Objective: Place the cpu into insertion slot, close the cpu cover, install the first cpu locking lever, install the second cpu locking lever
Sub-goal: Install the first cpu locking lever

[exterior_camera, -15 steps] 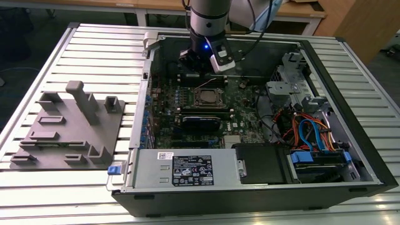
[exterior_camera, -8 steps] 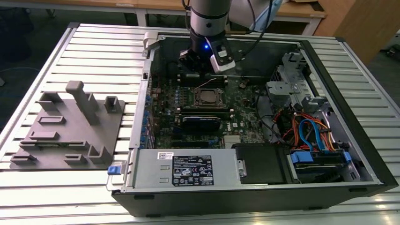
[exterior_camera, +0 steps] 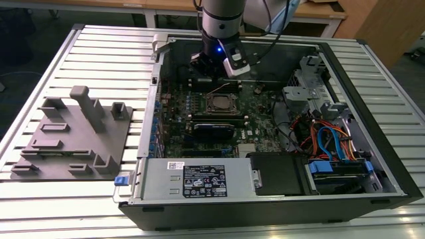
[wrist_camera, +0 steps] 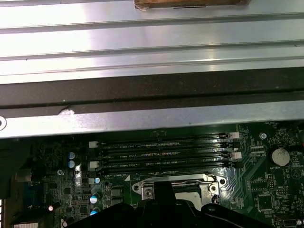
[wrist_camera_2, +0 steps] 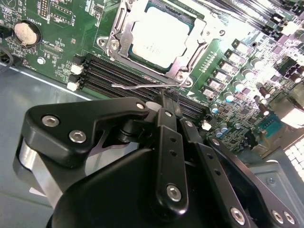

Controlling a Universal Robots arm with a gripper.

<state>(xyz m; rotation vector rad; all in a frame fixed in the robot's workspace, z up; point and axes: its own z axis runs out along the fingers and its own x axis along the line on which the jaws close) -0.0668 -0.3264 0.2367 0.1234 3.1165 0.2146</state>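
- One step looks done in the exterior view: the pale square cpu (exterior_camera: 221, 103) lies in the insertion slot (exterior_camera: 208, 103), ahead of my gripper (exterior_camera: 212, 72).
- Second wrist view: fingers (wrist_camera_2: 164, 123) pressed together on nothing; the silver cpu cover (wrist_camera_2: 189, 53) lies closed; the thin wire lever (wrist_camera_2: 137, 86) past the tips, I judge, is unlatched.
- First wrist view: black memory slots (wrist_camera: 161, 152) beyond the fingers.

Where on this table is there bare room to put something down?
Bare slats of the table lie beyond the grey fixture and in a strip on its near side, at the exterior view's left. Inside the computer case it is crowded: board, cables and the arm.
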